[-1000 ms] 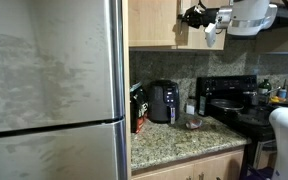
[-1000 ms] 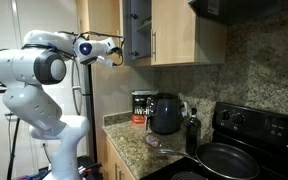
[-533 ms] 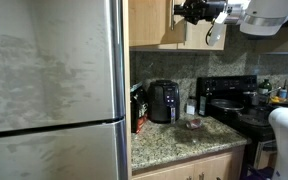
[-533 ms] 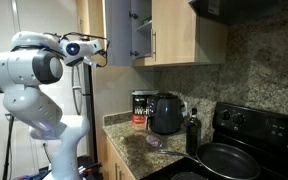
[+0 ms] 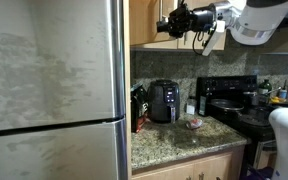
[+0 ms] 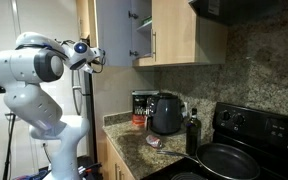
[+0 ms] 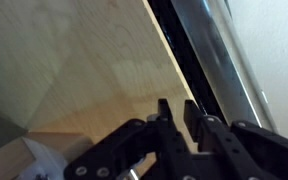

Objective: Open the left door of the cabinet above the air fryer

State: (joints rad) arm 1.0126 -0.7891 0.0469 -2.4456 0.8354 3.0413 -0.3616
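The cabinet's left door [image 6: 115, 30] stands swung wide open, its grey inner face turned to the room. In an exterior view it is the tan panel [image 5: 147, 22]. My gripper [image 6: 92, 58] is at the door's free edge, low down; in an exterior view it shows just right of the panel [image 5: 174, 20]. In the wrist view the jaws [image 7: 176, 108] are nearly together, and I see no handle between them. A tan side panel [image 7: 74, 60] and the fridge's edge show behind them. The right door [image 6: 180, 35] is closed. The black air fryer [image 5: 163, 101] [image 6: 165, 114] sits on the counter below.
A stainless fridge [image 5: 54, 90] stands close beside the open door. A black stove [image 6: 246, 135] with a pan [image 6: 222, 160] is at the counter's far end. A dark bottle [image 6: 192, 135] and a small object [image 5: 192, 123] sit near the air fryer.
The left door has swung further open. My gripper has moved with its free edge, away from the cabinet and toward the fridge side.
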